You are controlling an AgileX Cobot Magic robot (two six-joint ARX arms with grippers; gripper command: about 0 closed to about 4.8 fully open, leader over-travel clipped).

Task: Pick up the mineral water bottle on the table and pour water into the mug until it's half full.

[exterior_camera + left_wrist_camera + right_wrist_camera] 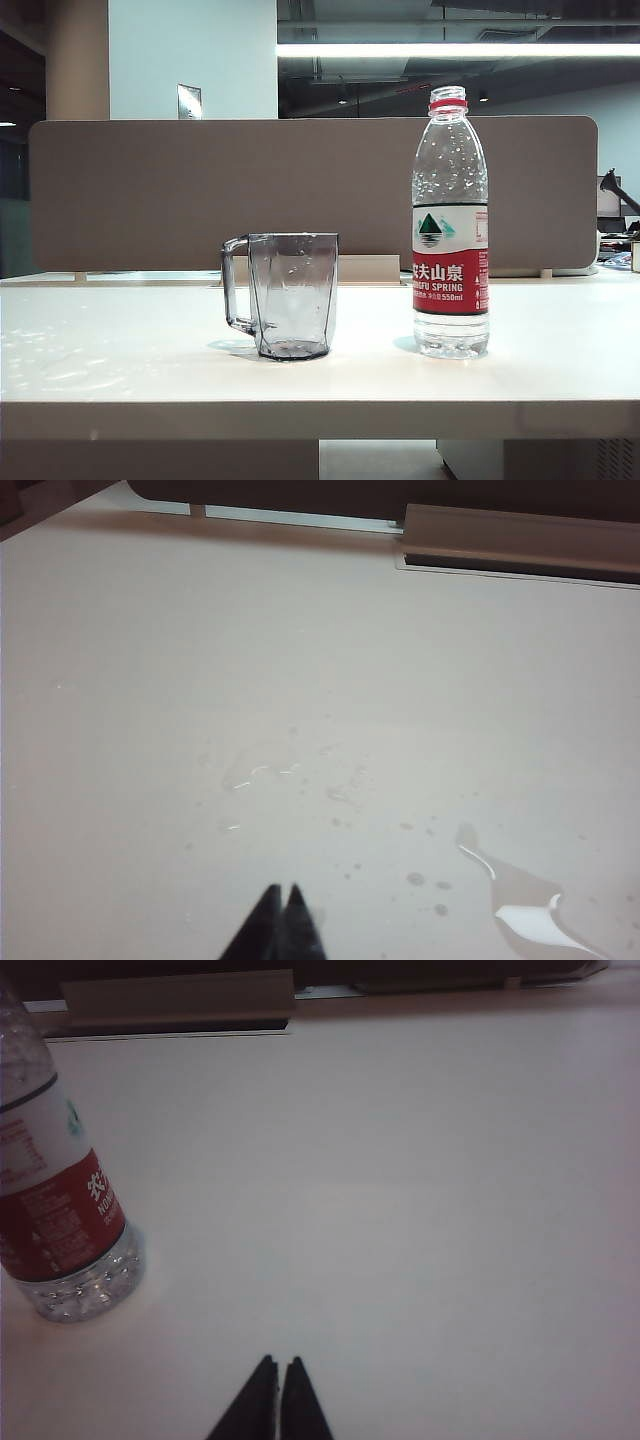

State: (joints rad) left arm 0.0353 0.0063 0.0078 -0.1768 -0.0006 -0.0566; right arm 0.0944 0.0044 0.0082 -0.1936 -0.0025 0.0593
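1. The right gripper (279,1362) hovered over the white table (420,1210), jaws pressed together, holding nothing.
2. The tall clear plastic mineral water bottle (55,1190) stood upright ahead of it and off to one side, well apart, uncapped.
3. The left gripper (281,890), likewise closed, saw only wet tabletop.
4. The smoky grey faceted mug (290,295) stood beside the bottle; the right arm looked nearer.
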